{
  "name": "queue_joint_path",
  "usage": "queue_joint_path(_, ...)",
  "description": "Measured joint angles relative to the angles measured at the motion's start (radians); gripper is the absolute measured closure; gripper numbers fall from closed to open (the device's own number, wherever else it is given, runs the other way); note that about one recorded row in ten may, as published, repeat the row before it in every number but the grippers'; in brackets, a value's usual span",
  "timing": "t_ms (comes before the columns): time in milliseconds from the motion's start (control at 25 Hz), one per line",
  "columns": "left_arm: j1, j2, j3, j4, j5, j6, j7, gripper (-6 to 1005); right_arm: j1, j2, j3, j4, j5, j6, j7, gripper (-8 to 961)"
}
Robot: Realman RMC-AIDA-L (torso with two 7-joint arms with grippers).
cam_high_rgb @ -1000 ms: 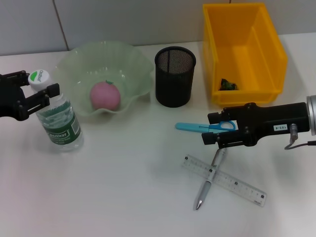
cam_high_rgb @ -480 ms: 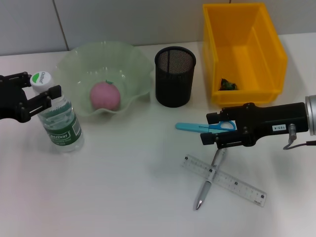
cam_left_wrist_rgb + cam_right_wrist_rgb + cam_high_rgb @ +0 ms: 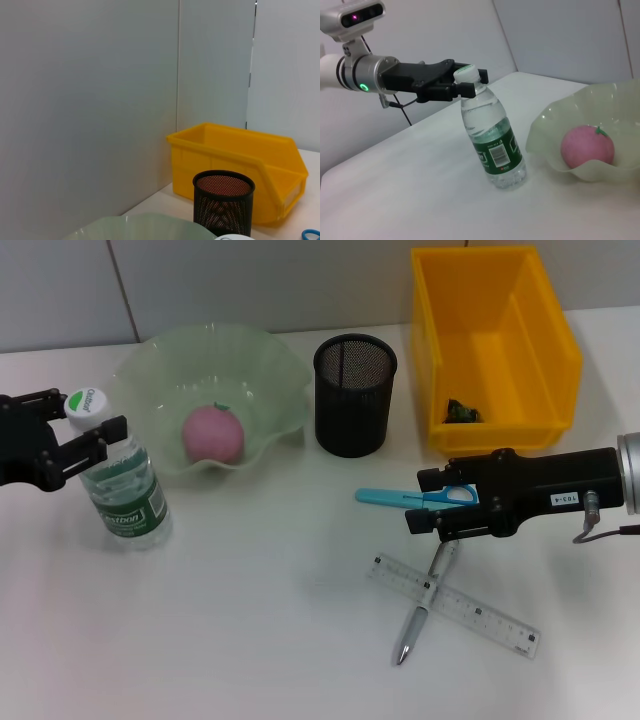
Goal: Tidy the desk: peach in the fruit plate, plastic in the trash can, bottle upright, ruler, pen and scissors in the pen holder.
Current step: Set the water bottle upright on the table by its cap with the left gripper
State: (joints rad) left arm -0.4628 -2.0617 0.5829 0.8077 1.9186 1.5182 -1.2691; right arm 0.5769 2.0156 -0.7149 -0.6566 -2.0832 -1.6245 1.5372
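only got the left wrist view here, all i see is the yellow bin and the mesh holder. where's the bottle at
Observer: The bottle stands upright on the table beside the fruit plate, with the left gripper at its neck.
Operator: peach sorted?
Observer: Yes, the peach lies in the fruit plate.
Operator: what's left on the table
Observer: The scissors, pen and ruler lie flat in front of the pen holder; the pen crosses the ruler.
Operator: right arm?
Observer: The right gripper is above the table, a little in front of the scissors' handles.
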Motion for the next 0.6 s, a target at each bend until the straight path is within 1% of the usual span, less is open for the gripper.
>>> queue_joint_path(600,-0.004,0.000,0.003,-0.003,-0.001,-0.009,0.004,452,0.002,-0.002,0.000,0.000,0.000,0.000,0.000,213)
